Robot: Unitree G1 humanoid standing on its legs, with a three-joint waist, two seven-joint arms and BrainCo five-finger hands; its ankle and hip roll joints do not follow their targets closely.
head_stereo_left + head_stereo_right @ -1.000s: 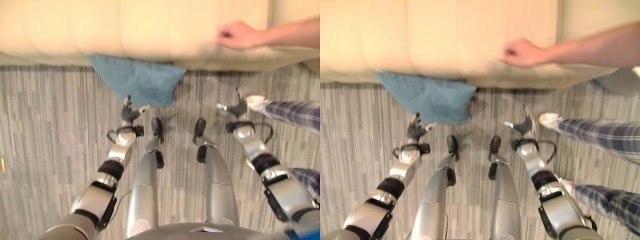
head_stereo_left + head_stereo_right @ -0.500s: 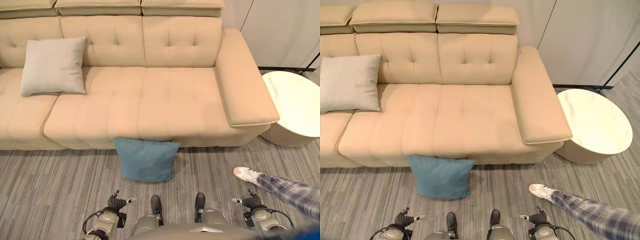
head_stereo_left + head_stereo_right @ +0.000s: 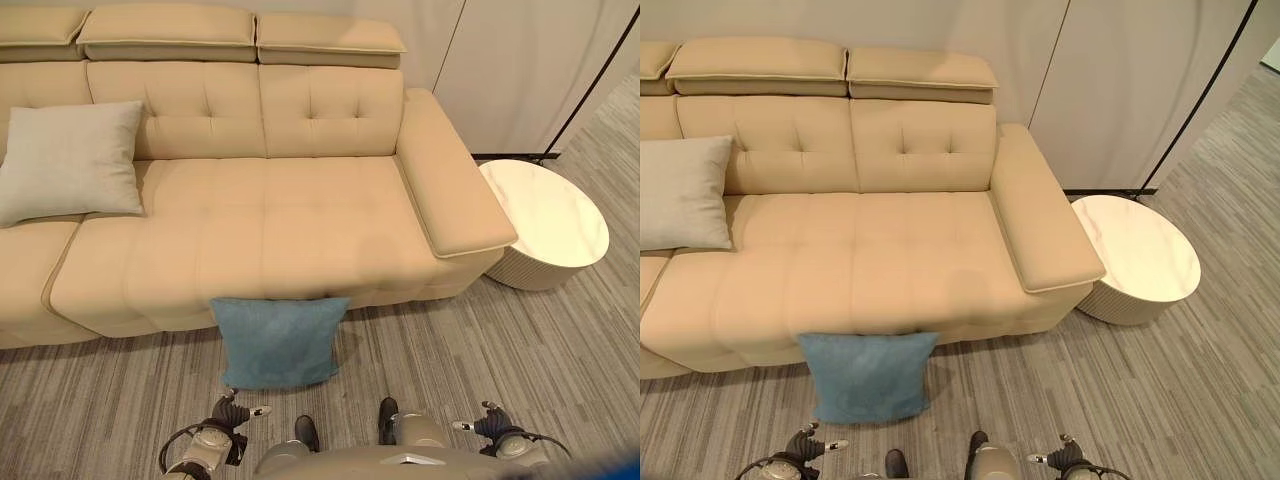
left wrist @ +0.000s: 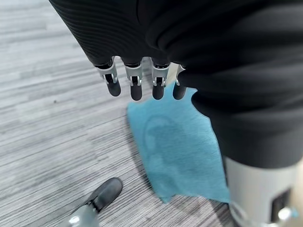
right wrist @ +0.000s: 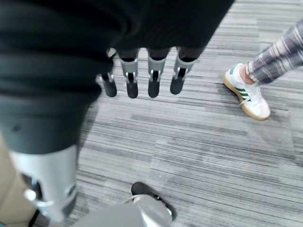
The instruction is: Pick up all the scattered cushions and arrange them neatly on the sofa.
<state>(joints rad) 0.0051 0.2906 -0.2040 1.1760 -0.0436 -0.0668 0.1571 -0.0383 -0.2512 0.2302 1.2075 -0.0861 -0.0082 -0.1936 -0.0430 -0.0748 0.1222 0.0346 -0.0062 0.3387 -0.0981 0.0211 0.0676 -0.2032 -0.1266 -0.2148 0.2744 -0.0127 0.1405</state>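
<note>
A blue cushion [image 3: 277, 341] stands on the grey carpet and leans against the front of the beige sofa [image 3: 300, 215]. Upright against the backrest on the sofa's left seat sits a pale grey cushion [image 3: 70, 160]. My left hand [image 3: 228, 412] hangs low just in front of the blue cushion, apart from it, fingers relaxed and empty. In the left wrist view the blue cushion [image 4: 177, 146] lies past the fingertips [image 4: 136, 90]. At the lower right over bare carpet my right hand [image 3: 492, 422] hangs open and empty too.
A round white side table [image 3: 545, 225] stands by the sofa's right armrest. A person's white shoe [image 5: 248, 92] and plaid trouser leg are on the carpet near my right hand. Pale wall panels rise behind the sofa.
The camera has tilted up, so more of the sofa and the whole side table now show. The person's arm has left the sofa seat. The blue cushion has stayed put.
</note>
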